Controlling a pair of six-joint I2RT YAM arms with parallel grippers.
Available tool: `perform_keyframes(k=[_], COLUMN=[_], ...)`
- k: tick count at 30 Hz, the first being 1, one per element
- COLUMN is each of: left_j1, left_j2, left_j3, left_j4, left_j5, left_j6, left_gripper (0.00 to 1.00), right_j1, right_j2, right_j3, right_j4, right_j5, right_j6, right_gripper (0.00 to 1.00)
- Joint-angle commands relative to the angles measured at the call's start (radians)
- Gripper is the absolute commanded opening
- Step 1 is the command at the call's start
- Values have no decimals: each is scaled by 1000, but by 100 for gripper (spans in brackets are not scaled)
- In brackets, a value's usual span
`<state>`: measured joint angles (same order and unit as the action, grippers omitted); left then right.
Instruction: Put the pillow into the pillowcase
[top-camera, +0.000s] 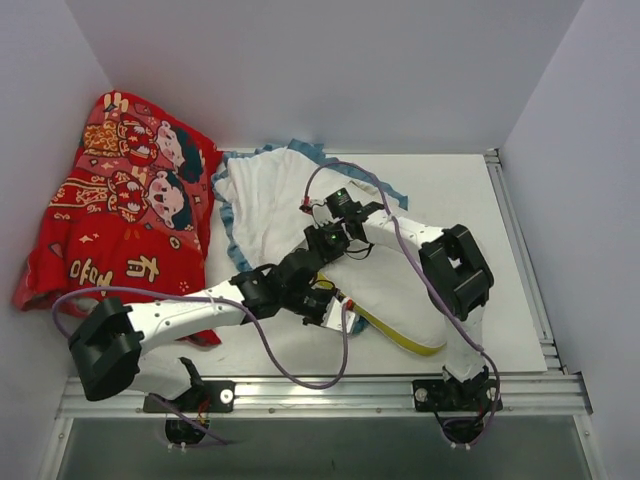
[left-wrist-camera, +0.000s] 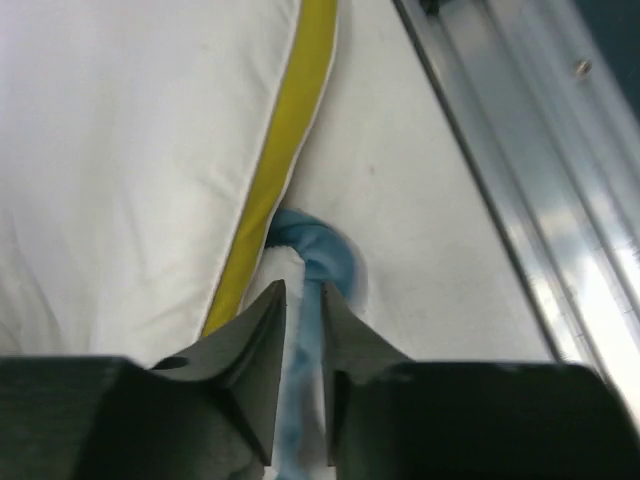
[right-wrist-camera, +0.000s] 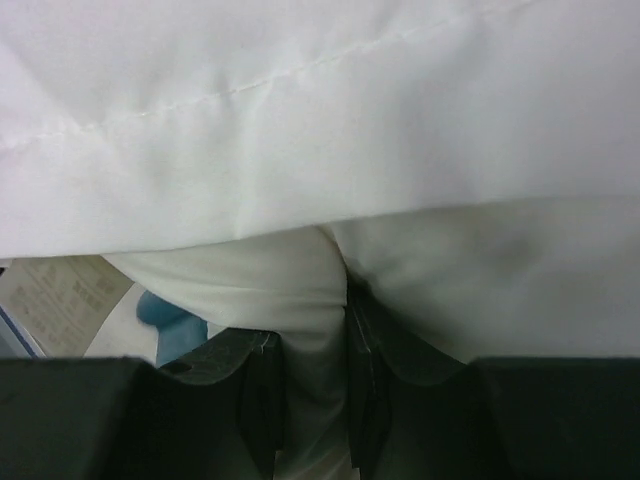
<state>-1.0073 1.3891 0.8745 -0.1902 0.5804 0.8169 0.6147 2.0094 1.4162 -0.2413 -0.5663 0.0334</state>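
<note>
Surface and enclosure: a white table (top-camera: 490, 200) is boxed in by plain white walls (top-camera: 350, 70) at the rear and both sides. An aluminium rail (top-camera: 330, 385) runs along the near edge. A red cartoon-figure cloth (top-camera: 120, 210) lies bunched at the rear left, partly up against the left wall.

Left arm: it reaches from its base at the near left, forward and to the right, low over the table. The left gripper (left-wrist-camera: 303, 290) is over the yellow-piped edge of the pillow (top-camera: 400, 305). It is empty and opening above the blue ruffled trim (left-wrist-camera: 315, 250), which shows as a strip between the two narrowly set fingers. The trim curls just beside the yellow piping (left-wrist-camera: 290, 120).

Right arm: it rises from its base at the near right, folds at the elbow and reaches back to the left. The right gripper (right-wrist-camera: 310, 345) points down at the centre of the table, where the two fabrics meet. It is clenched on a fold of white cloth (right-wrist-camera: 300, 290). Whether that fold is pillow or pillowcase lining cannot be told.

Container and contents: the pillowcase (top-camera: 265, 195) lies crumpled at centre rear, white inside uppermost, with blue trim showing round its edges. The pillow lies at centre right, its near half exposed on the table. Its far end meets the pillowcase under the grippers; how far it is inside cannot be told.
</note>
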Motion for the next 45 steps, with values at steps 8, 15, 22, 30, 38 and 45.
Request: perform_keyframes(k=[8,15,22,30,38,45], left_j1=[387,421,432,438,443,443], left_j2=[-320,-148,5,94,73,47], left_j3=[115,153,192,221,221,227], left_j4=[-319,-311,-189,-69,-55,-54], left_j5=[-83,-366,-416,-401,-435,-444], left_j6=[-557,-686,-720,-733,-743,-725], left_gripper=[45,55,57,55,55,61], right_j1=[-64,-64,-63,-61,-62,-63], right_j2=[-92,-127,-167,-187,-184,-184], right_j3=[-235,-255,-273,-313,-313,-312], right_j4=[137,172,174,171,175,177], right_j5=[16,-6,-6,8,20,26], right_j6=[152,215,234,234,244,246], right_gripper=[0,0,0,0,0,0])
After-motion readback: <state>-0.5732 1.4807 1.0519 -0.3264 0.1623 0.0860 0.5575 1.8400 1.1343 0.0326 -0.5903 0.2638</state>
